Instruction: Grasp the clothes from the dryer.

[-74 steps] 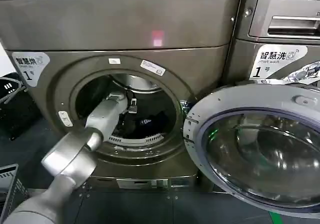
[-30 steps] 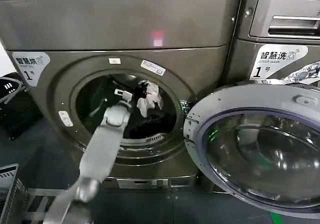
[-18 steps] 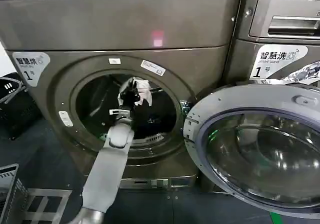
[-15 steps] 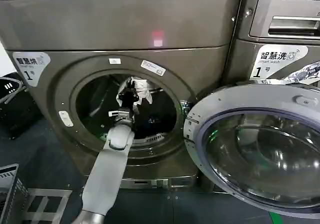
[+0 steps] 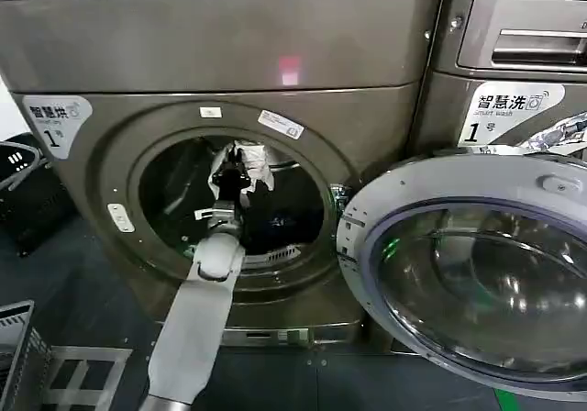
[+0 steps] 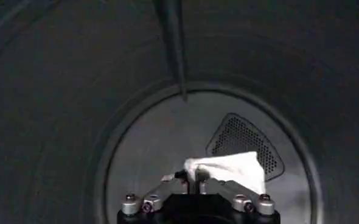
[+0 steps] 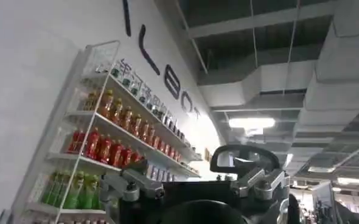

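I count two machines in front of me: one dryer [image 5: 220, 53] with its single round door [image 5: 477, 273] swung open, and one LG washer [image 5: 514, 53] beside it. One pale cloth [image 5: 240, 168] hangs in my one left gripper [image 5: 234, 186] (a dark garment or two lie in the drum, too dim to number). Two baskets [image 5: 20, 351] sit at my left, and two "1" labels [image 5: 55, 117] show.

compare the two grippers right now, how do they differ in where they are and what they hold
The left gripper reaches into the dryer porthole, shut on a pale cloth lifted off the drum floor. The right gripper points up at a room with drink shelves and holds nothing. Both are dark two-fingered grippers.
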You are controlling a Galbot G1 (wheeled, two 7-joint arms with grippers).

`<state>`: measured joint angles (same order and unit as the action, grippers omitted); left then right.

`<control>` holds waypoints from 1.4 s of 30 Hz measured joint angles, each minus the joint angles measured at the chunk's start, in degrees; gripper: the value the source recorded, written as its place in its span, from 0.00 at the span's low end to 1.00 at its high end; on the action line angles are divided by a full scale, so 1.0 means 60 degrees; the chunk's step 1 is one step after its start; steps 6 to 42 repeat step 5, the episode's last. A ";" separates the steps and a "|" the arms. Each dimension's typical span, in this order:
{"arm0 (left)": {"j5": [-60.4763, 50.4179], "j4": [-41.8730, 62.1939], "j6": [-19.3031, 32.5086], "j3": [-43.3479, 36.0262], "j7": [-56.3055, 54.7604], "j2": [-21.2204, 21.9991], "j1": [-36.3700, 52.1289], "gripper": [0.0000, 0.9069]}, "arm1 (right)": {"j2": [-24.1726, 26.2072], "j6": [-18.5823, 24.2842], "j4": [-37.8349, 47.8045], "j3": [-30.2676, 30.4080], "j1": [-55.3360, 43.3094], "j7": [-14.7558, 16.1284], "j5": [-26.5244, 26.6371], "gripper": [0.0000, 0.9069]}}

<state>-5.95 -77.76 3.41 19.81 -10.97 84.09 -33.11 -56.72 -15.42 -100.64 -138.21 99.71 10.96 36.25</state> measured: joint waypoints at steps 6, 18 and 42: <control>0.0006 0.0033 0.0027 -0.0017 0.0012 0.0040 0.0074 0.00 | -0.0019 -0.0032 -0.0001 -0.0007 -0.0029 0.0090 -0.0029 1.00; 0.0006 0.0033 0.0027 -0.0017 0.0012 0.0040 0.0074 0.00 | -0.0019 -0.0032 -0.0001 -0.0007 -0.0029 0.0090 -0.0029 1.00; 0.0006 0.0033 0.0027 -0.0017 0.0012 0.0040 0.0074 0.00 | -0.0019 -0.0032 -0.0001 -0.0007 -0.0029 0.0090 -0.0029 1.00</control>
